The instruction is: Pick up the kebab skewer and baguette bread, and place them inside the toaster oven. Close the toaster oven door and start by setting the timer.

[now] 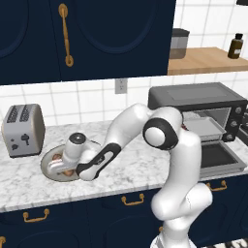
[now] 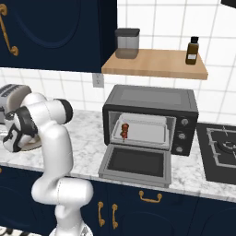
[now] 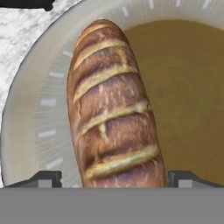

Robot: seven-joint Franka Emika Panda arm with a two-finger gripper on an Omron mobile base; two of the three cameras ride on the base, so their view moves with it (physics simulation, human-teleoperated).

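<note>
The arm reached down and to its left, bringing the pincer point(image 1: 62, 167) low over the grey plate point(image 1: 48, 167) that sat on the marble worktop point(image 1: 121, 169) just right of the silver toaster point(image 1: 23, 130). In the hand view the baguette bread point(image 3: 113, 109) lay on the plate point(image 3: 39, 113), running lengthwise up the picture from between the two dark fingertips point(image 3: 43, 178), its near end out of sight below them and its far end close to the plate's rim. One tip stood to each side of the loaf, both clear of the crust, so the pincer was released and spread wide around the bread without touching it. In the left base view only a small reddish-brown part of the loaf showed beneath the hand.

Well apart from this, further right along the worktop, stood the toaster oven point(image 2: 150, 99). The toaster oven door point(image 2: 136, 163) hung dropped down flat in front of it, leaving the cavity open. The kebab skewer point(image 2: 124, 131) was already inside, lying on the pale tray point(image 2: 147, 133) towards its left side. The knob column point(image 2: 183, 133) ran down the oven's right face. Above the oven, a wooden shelf point(image 2: 156, 64) carried a grey canister point(image 2: 126, 42) and a brown bottle point(image 2: 191, 50).
</note>
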